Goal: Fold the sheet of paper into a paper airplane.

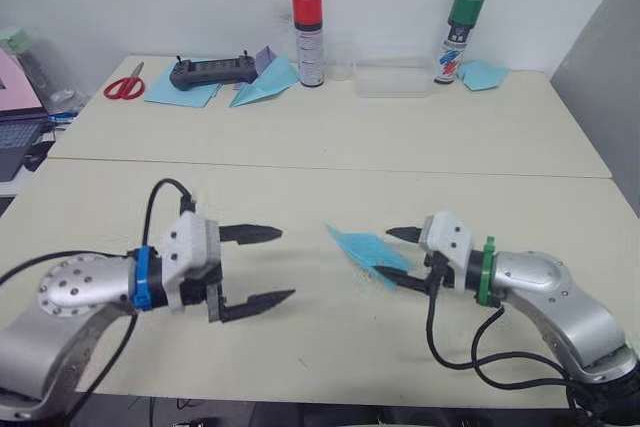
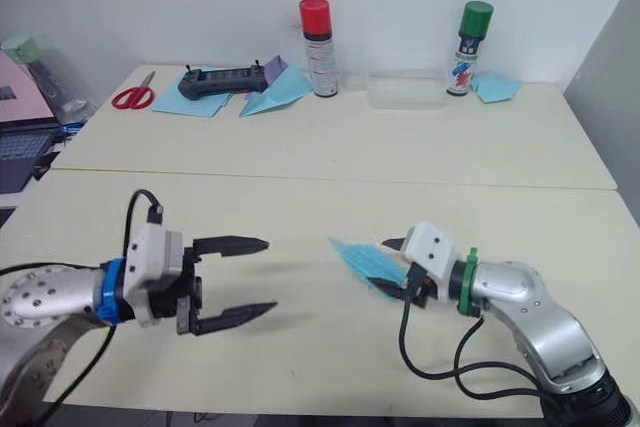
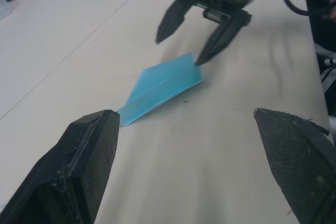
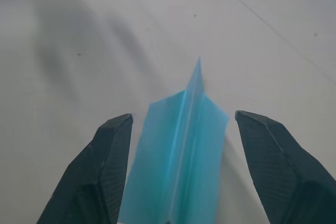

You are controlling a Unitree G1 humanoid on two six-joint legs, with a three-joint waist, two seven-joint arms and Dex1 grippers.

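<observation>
The paper airplane [image 1: 365, 250] is a slim light blue dart with a raised centre ridge. It lies on the near table with its nose pointing toward the left arm. My right gripper [image 1: 400, 257] is open at the dart's tail, one finger on each side of the ridge. In the left wrist view, one of its fingertips [image 3: 198, 61] meets the paper airplane's [image 3: 163, 85] rear corner. In the right wrist view the paper airplane [image 4: 178, 150] runs out between the two fingers. My left gripper [image 1: 285, 264] is open and holds nothing, a short way off the dart's nose.
Along the far table stand a red-capped spray can [image 1: 308, 37], a clear plastic box [image 1: 392, 78] and a green-capped can [image 1: 458, 37]. Red scissors [image 1: 124, 85], a black controller [image 1: 210, 72], a wider blue dart [image 1: 265, 85] and a small blue paper lump [image 1: 483, 74] also lie there.
</observation>
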